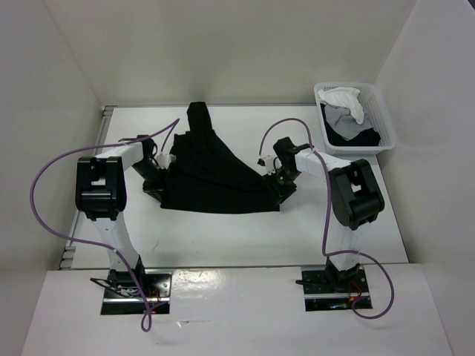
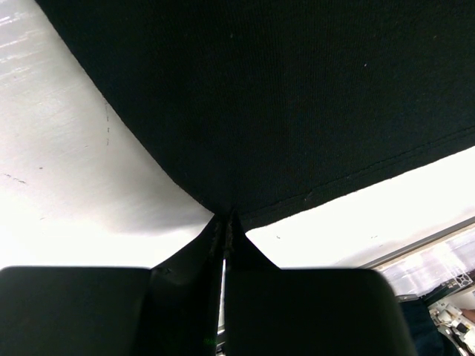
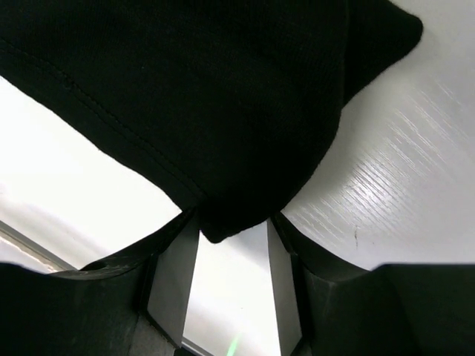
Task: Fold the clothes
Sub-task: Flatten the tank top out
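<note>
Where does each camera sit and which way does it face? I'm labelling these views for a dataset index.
Top external: above and behind the arm bases, looking down on the table, both arms, black top and basket.
Left wrist: on the left arm, looking along the shut left gripper pinching the top's hem.
Right wrist: on the right arm, looking past the right gripper, jaws apart, a fold of fabric between them.
Shared: the black top shows in all three.

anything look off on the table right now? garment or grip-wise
Yes. The black top is bunched into a rough triangle, one strip trailing toward the back wall, not flat. The left end effector is pinched shut on its hem, while the right end effector stands open with only a fabric corner poking between its fingers, so the hold looks lopsided.
</note>
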Controlling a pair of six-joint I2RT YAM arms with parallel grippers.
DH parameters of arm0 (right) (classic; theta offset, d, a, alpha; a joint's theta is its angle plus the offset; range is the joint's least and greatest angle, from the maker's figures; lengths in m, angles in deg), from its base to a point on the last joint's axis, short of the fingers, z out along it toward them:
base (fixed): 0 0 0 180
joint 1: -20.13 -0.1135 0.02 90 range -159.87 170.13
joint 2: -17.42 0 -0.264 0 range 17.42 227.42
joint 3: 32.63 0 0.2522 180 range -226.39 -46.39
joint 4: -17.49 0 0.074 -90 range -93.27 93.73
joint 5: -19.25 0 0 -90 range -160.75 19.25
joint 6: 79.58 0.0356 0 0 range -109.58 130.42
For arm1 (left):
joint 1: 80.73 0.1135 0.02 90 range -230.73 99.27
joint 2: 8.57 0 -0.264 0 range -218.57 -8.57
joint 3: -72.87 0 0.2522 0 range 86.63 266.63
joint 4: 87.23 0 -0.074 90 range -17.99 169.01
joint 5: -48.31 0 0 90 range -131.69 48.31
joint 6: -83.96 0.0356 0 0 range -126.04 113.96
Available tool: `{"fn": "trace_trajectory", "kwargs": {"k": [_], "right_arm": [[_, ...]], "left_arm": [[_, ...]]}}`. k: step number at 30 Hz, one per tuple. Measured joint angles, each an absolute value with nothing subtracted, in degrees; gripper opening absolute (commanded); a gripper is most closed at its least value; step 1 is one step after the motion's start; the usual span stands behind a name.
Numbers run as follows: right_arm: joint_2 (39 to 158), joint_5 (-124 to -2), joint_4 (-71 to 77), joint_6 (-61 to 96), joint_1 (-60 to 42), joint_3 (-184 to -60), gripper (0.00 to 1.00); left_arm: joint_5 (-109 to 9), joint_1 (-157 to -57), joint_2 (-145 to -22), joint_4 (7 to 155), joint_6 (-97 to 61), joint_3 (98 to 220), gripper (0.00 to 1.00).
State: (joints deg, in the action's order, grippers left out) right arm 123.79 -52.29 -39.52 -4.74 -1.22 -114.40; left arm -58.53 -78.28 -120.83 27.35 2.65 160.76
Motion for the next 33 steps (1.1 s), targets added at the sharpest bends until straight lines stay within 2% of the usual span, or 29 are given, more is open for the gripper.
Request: {"fn": "trace_trajectory", "kwargs": {"k": [7, 9, 10, 11, 20, 28, 33], "right_arm": [[125.0, -52.1, -39.9, -4.2, -2.1, -115.2, 0.30], [125.3, -52.1, -40.0, -4.0, -2.3, -115.3, 0.18], [125.5, -52.1, -40.0, -3.7, -2.4, -115.4, 0.05], [125.7, -52.1, -40.1, -3.7, -2.6, -115.5, 0.00], [126.5, -53.7, -43.4, -3.7, -3.9, -119.5, 0.00], [123.9, -60.1, -49.3, -5.6, -3.9, -148.1, 0.00], [116.2, -65.4, -49.1, -6.1, -4.3, -156.7, 0.00]], "left_arm": [[-58.5, -78.3, -120.8, 27.2, 2.8, 160.8, 0.00], [-58.5, -78.3, -120.8, 27.2, 2.8, 160.8, 0.00], [-58.5, -78.3, -120.8, 27.2, 2.8, 160.8, 0.00], [-58.5, -78.3, -120.8, 27.1, 2.8, 160.8, 0.00], [-59.0, -78.3, -119.4, 24.7, 3.0, 163.8, 0.00], [-59.6, -78.2, -114.1, 19.6, 4.3, 194.8, 0.00], [-60.2, -78.1, -107.8, 17.4, 4.4, 206.7, 0.00]]}}
